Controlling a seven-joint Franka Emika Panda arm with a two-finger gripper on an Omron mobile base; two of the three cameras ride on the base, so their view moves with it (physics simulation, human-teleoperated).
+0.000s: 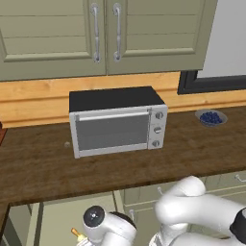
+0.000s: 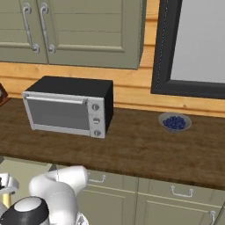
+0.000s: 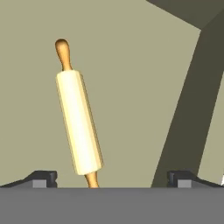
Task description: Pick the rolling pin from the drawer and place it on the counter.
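Observation:
The rolling pin (image 3: 78, 124), pale yellow with orange pegs, lies on the floor of the open sage-green drawer (image 3: 144, 87). It runs from the upper left down to between the fingertips. My gripper (image 3: 111, 179) hangs just above it, open wide, with nothing between the jaws. Its near peg sits a little left of the midpoint between them. In the left base view the drawer (image 1: 62, 216) stands pulled out below the dark wood counter (image 1: 192, 153). One orange peg of the rolling pin (image 1: 75, 233) peeks out beside my arm.
A silver toaster oven (image 1: 117, 122) stands on the counter against the backsplash, and a bowl of blueberries (image 1: 211, 117) sits to its right. Closed drawers (image 2: 176, 189) line the cabinet front to the right. The drawer's dark side wall (image 3: 192, 109) rises at the right.

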